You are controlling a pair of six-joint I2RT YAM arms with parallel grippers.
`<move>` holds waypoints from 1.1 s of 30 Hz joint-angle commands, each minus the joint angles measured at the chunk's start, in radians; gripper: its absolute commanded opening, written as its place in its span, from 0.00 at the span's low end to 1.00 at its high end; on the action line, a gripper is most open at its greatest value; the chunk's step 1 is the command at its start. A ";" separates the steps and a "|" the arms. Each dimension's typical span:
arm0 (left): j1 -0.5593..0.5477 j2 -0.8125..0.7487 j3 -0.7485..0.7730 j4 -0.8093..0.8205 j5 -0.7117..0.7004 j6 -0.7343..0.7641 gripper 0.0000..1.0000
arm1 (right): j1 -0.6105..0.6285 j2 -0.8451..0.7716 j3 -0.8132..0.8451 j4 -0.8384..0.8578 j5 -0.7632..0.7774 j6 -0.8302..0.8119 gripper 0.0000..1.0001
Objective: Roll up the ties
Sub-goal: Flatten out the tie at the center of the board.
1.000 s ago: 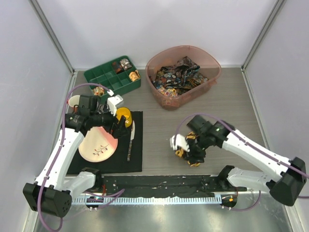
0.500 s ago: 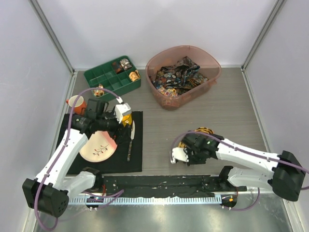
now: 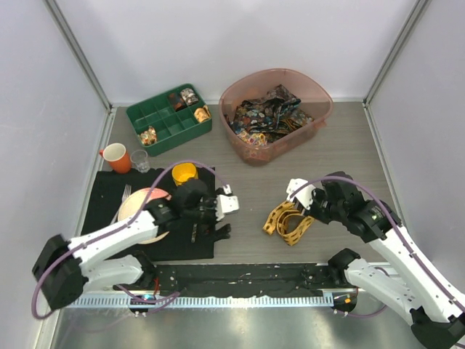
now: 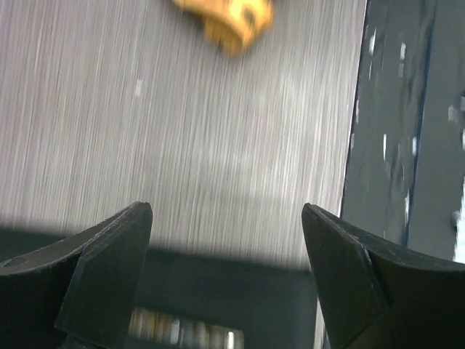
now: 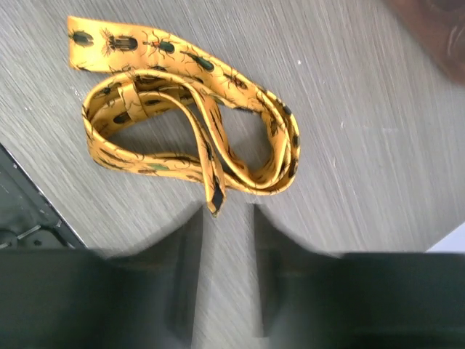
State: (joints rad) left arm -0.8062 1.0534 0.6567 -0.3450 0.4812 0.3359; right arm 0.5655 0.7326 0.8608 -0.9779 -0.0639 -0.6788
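An orange mug (image 3: 115, 154) stands beside a glass (image 3: 140, 161), near a green tray (image 3: 189, 134).

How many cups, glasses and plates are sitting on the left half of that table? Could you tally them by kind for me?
Orange mug: 1
Yellow cup: 1
Clear glass: 1
Plate: 1
Total: 4

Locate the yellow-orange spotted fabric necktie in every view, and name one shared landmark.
Top external: the yellow-orange spotted fabric necktie lies loosely coiled, right of centre, towards the front.
Left wrist: a blurred yellow shape at the top edge, probably it.
Right wrist: upper middle, loosely looped.
Shared landmark: the grey wood-grain tabletop beneath it.
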 commanded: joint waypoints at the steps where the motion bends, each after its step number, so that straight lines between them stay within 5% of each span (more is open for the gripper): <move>1: -0.155 0.191 0.029 0.405 -0.133 -0.182 0.88 | -0.007 -0.007 0.069 -0.044 0.059 0.088 0.45; 5: -0.194 0.411 0.161 0.498 -0.107 -0.409 0.85 | -0.007 -0.013 0.128 -0.132 0.026 0.102 0.54; 11: -0.243 0.597 0.250 0.592 -0.095 -0.465 0.79 | -0.009 -0.009 0.150 -0.222 -0.051 0.079 0.59; 21: -0.130 0.547 0.241 0.362 -0.001 -0.525 0.08 | 0.005 0.135 0.092 -0.121 -0.171 0.027 0.54; 26: -0.057 0.442 0.218 0.152 0.056 -0.457 0.03 | 0.092 0.270 0.086 -0.048 -0.229 0.018 0.52; 33: 0.047 0.470 0.199 0.130 0.143 -0.521 0.01 | 0.315 0.372 -0.029 0.145 -0.192 0.085 0.55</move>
State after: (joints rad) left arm -0.7910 1.5093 0.8722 -0.1543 0.5369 -0.1589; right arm 0.8070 1.1007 0.8890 -0.9577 -0.2512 -0.6220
